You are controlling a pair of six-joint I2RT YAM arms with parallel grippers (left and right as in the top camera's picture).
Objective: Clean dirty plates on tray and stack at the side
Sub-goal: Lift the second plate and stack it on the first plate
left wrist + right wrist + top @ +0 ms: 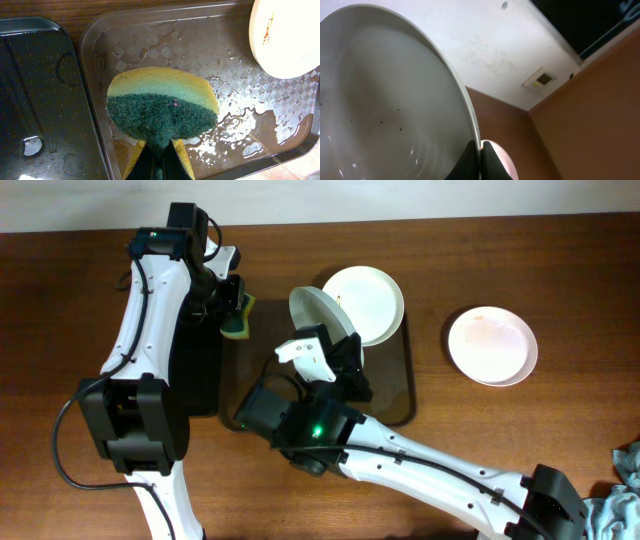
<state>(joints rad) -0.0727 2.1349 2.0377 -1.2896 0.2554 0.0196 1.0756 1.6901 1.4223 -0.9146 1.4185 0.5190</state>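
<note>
Starting at the left, we are seeing the black tray (40, 100) lying alongside the tray (150, 30), their rims running just beside each other. Our left gripper (159, 146) is squeezing a sponge (162, 102) tight between its fingers, with the green scrub layer nearer us and the yellow beyond, hanging over the tray's left end near that rim. Puddles are glinting on the tray floor, and open room is stretching away to the right of the sponge. Moving across, our right gripper (480, 152) is clamping narrowly on the rim of the tilted plate (318, 315), holding it up on edge over the tray's far side. Just behind it, the second plate (375, 298) is overlapping the tray's far rim. The left wrist view is catching a brown-orange smear (267, 30) on one plate face, though we cannot tell which plate. Further right, the third plate (491, 345) is lying flat on the bare table (560, 260), well apart from the tray, faintly pink in the middle. A cloth (622, 495) is bunching at the near right corner.
</note>
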